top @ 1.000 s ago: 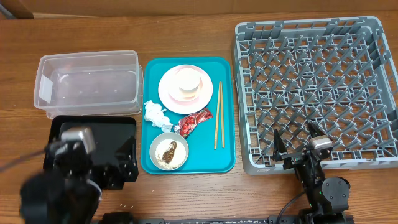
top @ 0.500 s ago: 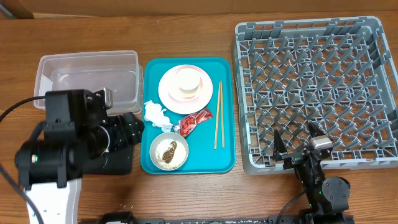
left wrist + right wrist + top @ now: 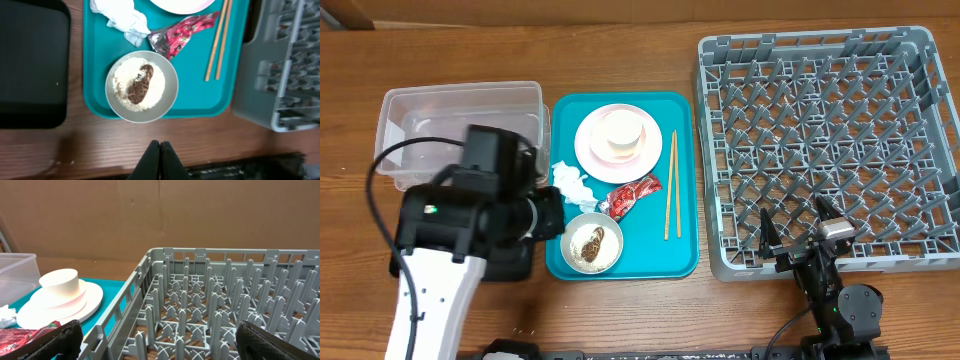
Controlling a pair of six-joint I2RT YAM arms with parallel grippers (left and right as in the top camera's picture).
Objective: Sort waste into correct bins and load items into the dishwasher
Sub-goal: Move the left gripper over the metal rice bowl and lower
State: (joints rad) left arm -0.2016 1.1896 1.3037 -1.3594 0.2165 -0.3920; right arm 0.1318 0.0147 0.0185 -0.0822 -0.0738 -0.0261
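Note:
On the teal tray [image 3: 685,200] lie a crumpled white tissue [image 3: 570,182], a red wrapper [image 3: 633,194], wooden chopsticks [image 3: 671,185], a pale pink plate [image 3: 590,160] carrying a white cup [image 3: 620,133], and a bowl [image 3: 568,245] of rice with brown bits [image 3: 135,85]. My left gripper [image 3: 160,145] is shut on nothing; it hangs beside the tray's left edge, near the bowl [image 3: 172,95] and tissue [image 3: 122,17]. My right gripper [image 3: 170,340] stands open at the front edge of the grey dish rack [image 3: 830,140].
A clear plastic box [image 3: 460,130] sits at the back left. In front of it, the black tray [image 3: 505,265] is mostly covered by my left arm. The rack [image 3: 225,305] fills the right side. Cardboard stands behind the table.
My left arm has swung from the front left corner across the black tray toward the teal tray, and its gripper has shut. The right arm has not moved.

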